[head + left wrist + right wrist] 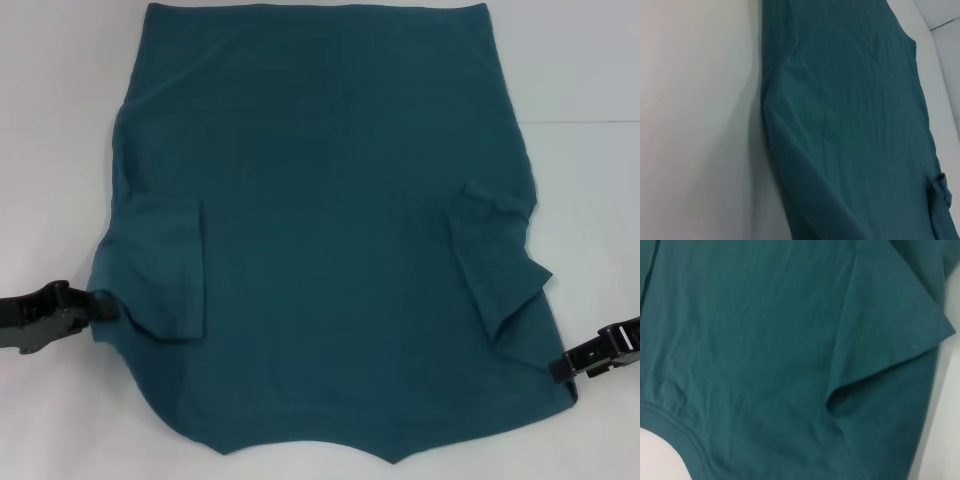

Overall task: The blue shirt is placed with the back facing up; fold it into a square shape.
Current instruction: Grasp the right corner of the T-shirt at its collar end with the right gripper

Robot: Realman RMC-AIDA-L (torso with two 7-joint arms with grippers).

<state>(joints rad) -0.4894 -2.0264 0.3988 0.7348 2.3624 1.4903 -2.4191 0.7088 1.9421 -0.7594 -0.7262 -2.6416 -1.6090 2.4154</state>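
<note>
Blue shirt lengthwise, collar nearest

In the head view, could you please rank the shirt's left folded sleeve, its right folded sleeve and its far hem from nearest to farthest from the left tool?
1. Left folded sleeve of the blue shirt, right beside the left tool.
2. Right folded sleeve, across the shirt, near the right tool.
3. Far hem, at the shirt's far end.

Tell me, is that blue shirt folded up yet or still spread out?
Mostly spread: the blue shirt lies flat, only its two sleeves turned inward over the body.
</note>
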